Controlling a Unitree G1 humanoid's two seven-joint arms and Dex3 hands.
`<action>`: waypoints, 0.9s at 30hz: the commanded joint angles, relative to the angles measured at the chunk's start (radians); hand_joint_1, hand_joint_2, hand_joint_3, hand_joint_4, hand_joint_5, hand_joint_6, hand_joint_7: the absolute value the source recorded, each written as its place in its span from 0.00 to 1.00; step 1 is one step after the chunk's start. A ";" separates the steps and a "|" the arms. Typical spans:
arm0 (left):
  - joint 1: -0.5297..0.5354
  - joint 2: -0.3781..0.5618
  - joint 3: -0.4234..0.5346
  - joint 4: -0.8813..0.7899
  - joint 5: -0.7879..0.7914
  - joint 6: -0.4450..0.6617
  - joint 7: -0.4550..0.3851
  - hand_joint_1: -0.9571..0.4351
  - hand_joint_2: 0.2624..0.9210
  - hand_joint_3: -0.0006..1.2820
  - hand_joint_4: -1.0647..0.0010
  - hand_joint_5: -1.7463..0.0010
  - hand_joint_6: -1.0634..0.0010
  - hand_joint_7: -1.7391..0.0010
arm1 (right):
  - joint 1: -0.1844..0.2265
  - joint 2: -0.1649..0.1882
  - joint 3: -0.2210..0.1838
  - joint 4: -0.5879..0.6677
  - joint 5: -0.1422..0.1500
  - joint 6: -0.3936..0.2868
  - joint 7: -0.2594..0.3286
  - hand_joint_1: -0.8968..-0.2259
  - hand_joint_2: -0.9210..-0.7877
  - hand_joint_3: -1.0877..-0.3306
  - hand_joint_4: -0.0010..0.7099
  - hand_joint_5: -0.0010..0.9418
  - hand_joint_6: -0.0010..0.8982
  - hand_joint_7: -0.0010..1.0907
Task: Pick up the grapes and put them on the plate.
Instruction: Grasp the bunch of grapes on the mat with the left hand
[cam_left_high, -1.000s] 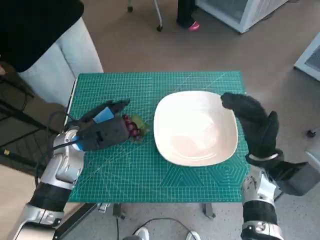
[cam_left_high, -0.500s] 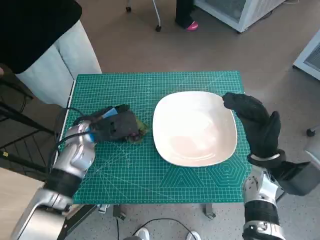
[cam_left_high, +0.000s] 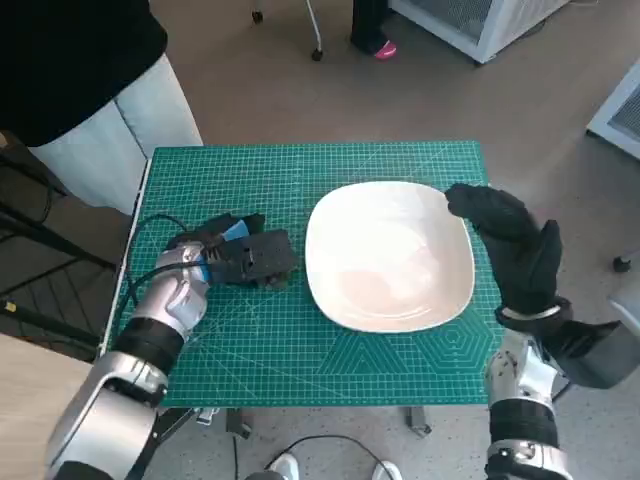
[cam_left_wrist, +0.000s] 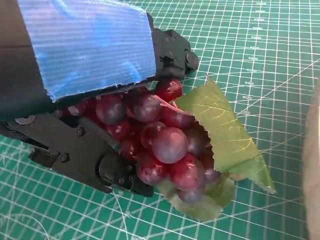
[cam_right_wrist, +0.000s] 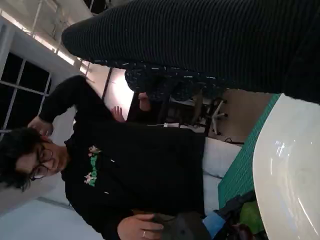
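Observation:
The grapes (cam_left_wrist: 165, 145), a dark red bunch with a green leaf (cam_left_wrist: 220, 125), lie on the green mat. My left hand (cam_left_high: 245, 255) covers them in the head view, so only a scrap of leaf (cam_left_high: 277, 281) shows. In the left wrist view its black fingers (cam_left_wrist: 90, 160) curl around the bunch from both sides. The white plate (cam_left_high: 390, 255) sits just right of the grapes and holds nothing. My right hand (cam_left_high: 510, 245) stands upright at the plate's right rim, holding nothing. The right wrist view shows the plate's rim (cam_right_wrist: 290, 165).
The green cutting mat (cam_left_high: 330, 170) covers the small table. A person in a black top (cam_left_high: 90, 80) stands at its far left corner and also shows in the right wrist view (cam_right_wrist: 125, 160). A dark rack (cam_left_high: 30, 270) stands left of the table.
My left hand has turned down and closed over the grapes, which showed red beside it a second ago. The right hand and the plate have stayed put.

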 joint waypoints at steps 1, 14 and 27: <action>-0.015 -0.007 -0.014 0.055 0.011 -0.021 0.015 0.48 0.76 0.00 0.98 1.00 0.81 1.00 | 0.004 -0.004 -0.007 0.017 0.008 0.015 0.009 0.77 0.00 0.75 0.76 0.00 0.56 0.00; -0.039 -0.025 -0.019 0.169 0.009 -0.039 0.041 0.45 0.75 0.00 0.96 1.00 0.81 1.00 | -0.003 -0.002 -0.010 0.024 0.005 0.016 0.007 0.77 0.00 0.74 0.75 0.00 0.56 0.00; -0.048 -0.034 -0.035 0.232 0.009 -0.049 0.023 0.43 0.76 0.00 0.91 0.99 0.79 0.99 | -0.002 -0.003 -0.010 0.020 0.002 0.012 0.008 0.77 0.00 0.74 0.75 0.00 0.56 0.00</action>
